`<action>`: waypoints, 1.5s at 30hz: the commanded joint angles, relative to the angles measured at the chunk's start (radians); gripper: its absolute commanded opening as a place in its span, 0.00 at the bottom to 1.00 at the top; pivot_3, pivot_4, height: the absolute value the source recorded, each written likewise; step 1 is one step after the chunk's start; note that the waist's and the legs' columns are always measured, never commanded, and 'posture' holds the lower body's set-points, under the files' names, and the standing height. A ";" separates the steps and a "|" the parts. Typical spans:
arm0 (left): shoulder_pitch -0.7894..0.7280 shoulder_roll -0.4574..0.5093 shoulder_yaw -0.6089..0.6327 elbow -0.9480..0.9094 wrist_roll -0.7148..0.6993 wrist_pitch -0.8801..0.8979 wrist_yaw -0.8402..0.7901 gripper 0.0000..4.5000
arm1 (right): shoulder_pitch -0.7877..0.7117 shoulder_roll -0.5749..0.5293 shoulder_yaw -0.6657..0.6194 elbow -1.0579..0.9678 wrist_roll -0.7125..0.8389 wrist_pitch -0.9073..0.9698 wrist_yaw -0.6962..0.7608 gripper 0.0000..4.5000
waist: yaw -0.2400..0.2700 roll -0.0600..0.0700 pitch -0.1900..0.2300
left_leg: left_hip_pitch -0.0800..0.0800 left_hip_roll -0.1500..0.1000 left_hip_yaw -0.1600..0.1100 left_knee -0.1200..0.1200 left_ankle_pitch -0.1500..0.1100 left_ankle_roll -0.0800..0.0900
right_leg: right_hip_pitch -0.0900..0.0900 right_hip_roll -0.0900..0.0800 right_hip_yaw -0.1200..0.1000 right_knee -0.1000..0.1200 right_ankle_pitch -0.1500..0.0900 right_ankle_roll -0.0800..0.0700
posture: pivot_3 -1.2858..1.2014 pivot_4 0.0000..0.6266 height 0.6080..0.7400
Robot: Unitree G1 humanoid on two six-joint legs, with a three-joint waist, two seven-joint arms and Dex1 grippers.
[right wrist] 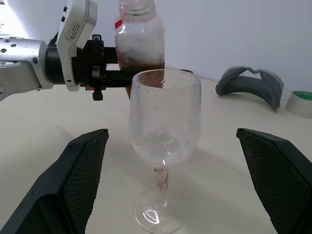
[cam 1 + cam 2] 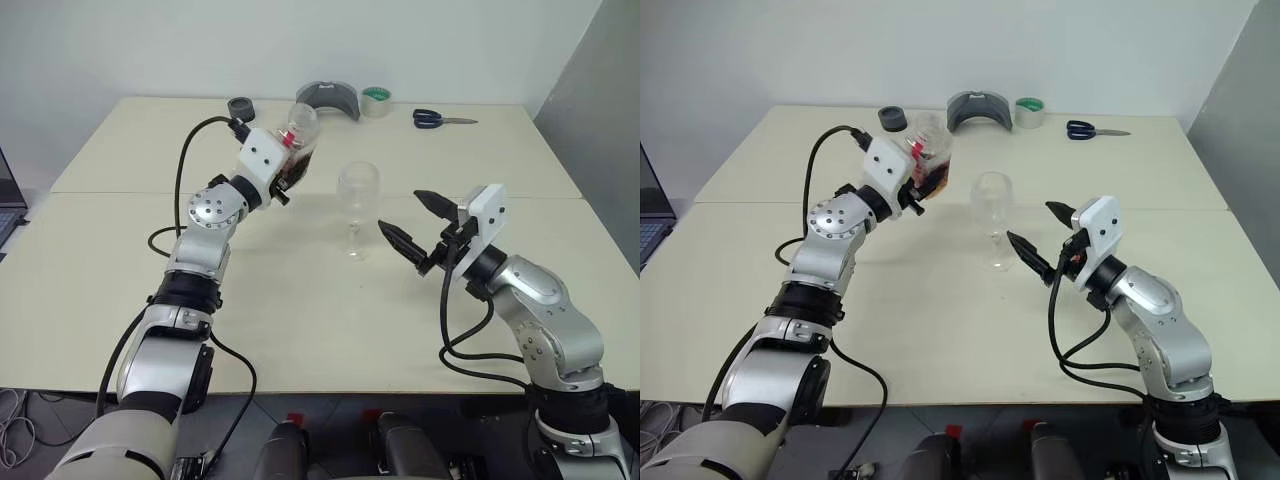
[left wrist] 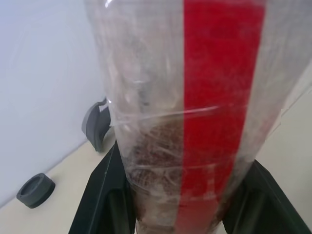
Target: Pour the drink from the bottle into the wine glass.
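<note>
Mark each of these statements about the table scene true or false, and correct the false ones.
1. The left tool is shut on the bottle. True.
2. The wine glass lies on its side. False: it stands upright on the table.
3. The right tool grips the glass stem. False: it is open and holds nothing, with the glass between its fingers in the right wrist view, untouched.
4. The bottle has no cap on its neck. True.
5. The scissors lie beside the glass. False: they lie at the far edge of the table, near the tape roll.
6. The wine glass is full of drink. False: it looks empty.
</note>
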 commanded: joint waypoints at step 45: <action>-0.375 0.123 -0.310 0.409 0.637 -0.587 0.507 0.38 | -0.014 -0.038 0.045 -0.057 -0.039 0.015 -0.015 1.00 | 0.000 0.000 0.000 | -0.011 -0.005 -0.001 0.003 0.000 0.000 | -0.011 -0.003 0.000 0.006 0.000 0.001 | 0.52 0.24 1.00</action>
